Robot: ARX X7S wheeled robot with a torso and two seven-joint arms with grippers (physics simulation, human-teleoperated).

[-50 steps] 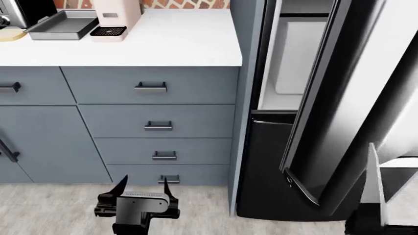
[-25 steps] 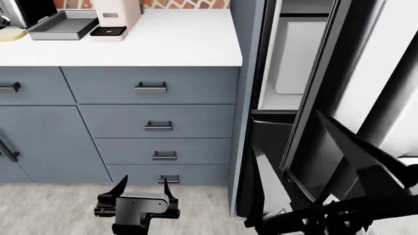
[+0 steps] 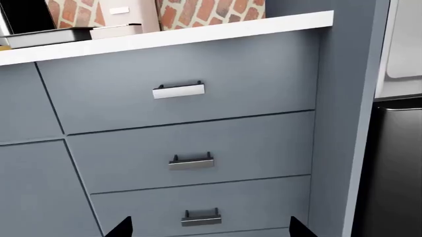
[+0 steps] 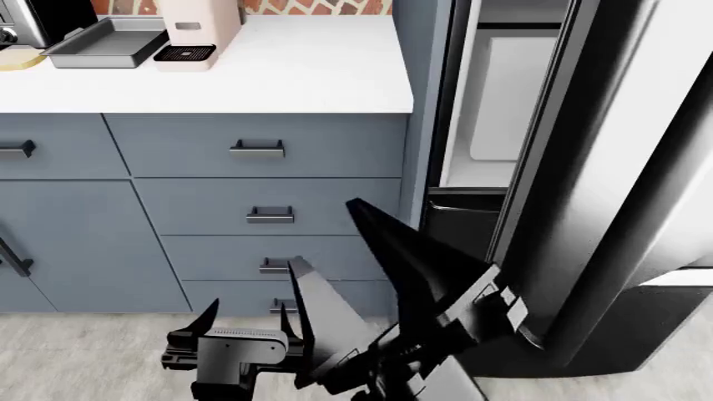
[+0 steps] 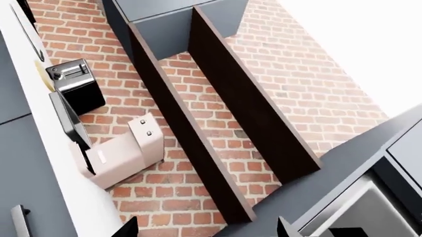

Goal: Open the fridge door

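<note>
Left wrist view: faces a stack of grey-blue cabinet drawers (image 3: 191,128), each with a short horizontal bar handle (image 3: 178,91) at mid-frame. Shows a white counter (image 3: 197,33) along the top, with a pink appliance (image 3: 125,17) and a grey tray (image 3: 46,37) at upper left against a brick wall (image 3: 211,10). At the right edge, catches a strip of pale fridge interior (image 3: 405,44) above a black lower drawer front (image 3: 396,168). Shows only the two dark fingertips (image 3: 122,228) of the left gripper (image 3: 207,232) at the bottom edge, set wide apart with nothing between them.

Head view: finds the fridge door (image 4: 602,167) filling the right side, glossy and dark, swung out from the cabinet so that the white interior (image 4: 502,92) shows in the gap at upper centre-right. Places the left gripper at lower left, low before the bottom drawers, spread and empty. Places the right gripper (image 4: 326,234) at lower centre, close to the camera, its two long black fingers (image 4: 423,259) pointing toward the upper left, parted and gripping nothing, just beside the door's lower corner; cannot tell whether touching.

Right wrist view: looks up along the brick wall, tilted, with dark shelves (image 5: 218,118) running diagonally through the centre. Shows the pink appliance and a black toaster (image 5: 76,86) at left on the counter. Shows two fingertips (image 5: 125,228) at the bottom edge, well apart, empty.
</note>
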